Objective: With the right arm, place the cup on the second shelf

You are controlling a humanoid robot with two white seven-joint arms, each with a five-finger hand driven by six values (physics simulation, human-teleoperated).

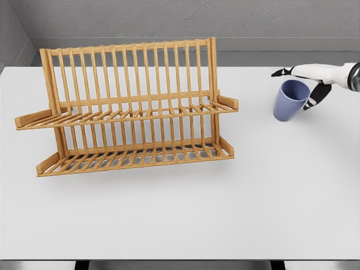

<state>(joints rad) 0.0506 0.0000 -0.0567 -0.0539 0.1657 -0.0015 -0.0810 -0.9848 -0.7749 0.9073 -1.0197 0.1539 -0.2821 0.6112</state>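
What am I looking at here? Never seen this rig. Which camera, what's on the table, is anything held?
This is a simulator render from a camera on a humanoid robot's head, looking down at a white table. On it stands a wooden dish rack with two slatted shelves, both bare. At the right edge the robot's white right arm comes in; its right hand, with dark fingertips, is around a blue cup, thumb on one side and fingers on the other. The cup tilts slightly and sits well to the right of the rack. The left arm is out of view.
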